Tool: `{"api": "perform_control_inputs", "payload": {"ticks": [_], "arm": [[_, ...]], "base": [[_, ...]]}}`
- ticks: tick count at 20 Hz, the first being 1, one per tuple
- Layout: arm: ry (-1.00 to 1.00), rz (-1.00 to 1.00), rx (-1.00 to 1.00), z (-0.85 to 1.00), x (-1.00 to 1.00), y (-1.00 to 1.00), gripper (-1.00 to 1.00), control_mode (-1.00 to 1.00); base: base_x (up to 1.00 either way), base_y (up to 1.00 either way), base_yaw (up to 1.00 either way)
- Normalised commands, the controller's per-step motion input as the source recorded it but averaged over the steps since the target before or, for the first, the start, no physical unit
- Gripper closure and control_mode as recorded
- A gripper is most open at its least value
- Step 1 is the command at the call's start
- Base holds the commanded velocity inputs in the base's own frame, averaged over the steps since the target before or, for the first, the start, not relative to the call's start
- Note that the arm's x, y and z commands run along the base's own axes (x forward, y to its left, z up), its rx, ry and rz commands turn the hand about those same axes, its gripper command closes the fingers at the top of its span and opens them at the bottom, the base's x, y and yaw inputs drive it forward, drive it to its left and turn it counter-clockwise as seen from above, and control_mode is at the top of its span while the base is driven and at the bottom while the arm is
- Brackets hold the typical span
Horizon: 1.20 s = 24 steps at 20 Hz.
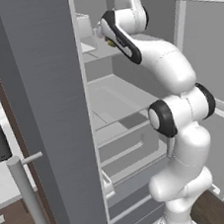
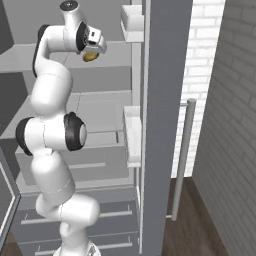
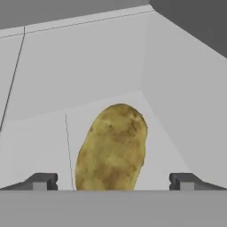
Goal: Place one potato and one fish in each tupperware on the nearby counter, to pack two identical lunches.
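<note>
Grey fridge shelves surround my arm as my claw reaches for a potato.
From the left base view, the fridge [image 1: 50, 116] stands open and my arm stretches up to an upper shelf, a speck of potato [image 1: 110, 43] showing by the hand. From the right base view, my gripper [image 2: 95, 50] sits just over the brown potato [image 2: 90, 57] on that shelf. In the hand view, my fingertips [image 3: 42, 181] stand wide apart with the potato [image 3: 111, 148] lying between them, near the shelf's back corner.

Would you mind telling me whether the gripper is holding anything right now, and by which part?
Nothing is held: the gripper is open, jaws wide either side of the potato on the fridge shelf.
</note>
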Motion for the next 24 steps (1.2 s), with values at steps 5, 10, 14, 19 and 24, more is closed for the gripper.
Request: {"api": "perform_control_inputs", "payload": {"ticks": [5, 10, 14, 19, 24], "arm": [[0.0, 0.0, -0.01, -0.34, 0.15, 0.11, -1.0, -1.0], [0.0, 0.0, 0.0, -0.42, 0.02, 0.0, 1.0, -1.0], [0.0, 0.0, -0.02, -0.54, 0.16, 0.01, 1.0, -1.0], [-0.1, 0.0, 0.0, -0.2, 0.1, 0.0, 1.0, -1.0], [-0.22, 0.0, 0.01, -0.49, -0.84, -0.13, 1.0, -1.0]], "base": [[0.0, 0.0, 0.0], [0.0, 0.0, 0.0], [0.0, 0.0, 0.0], [0.0, 0.0, 0.0], [0.0, 0.0, 0.0]]}}
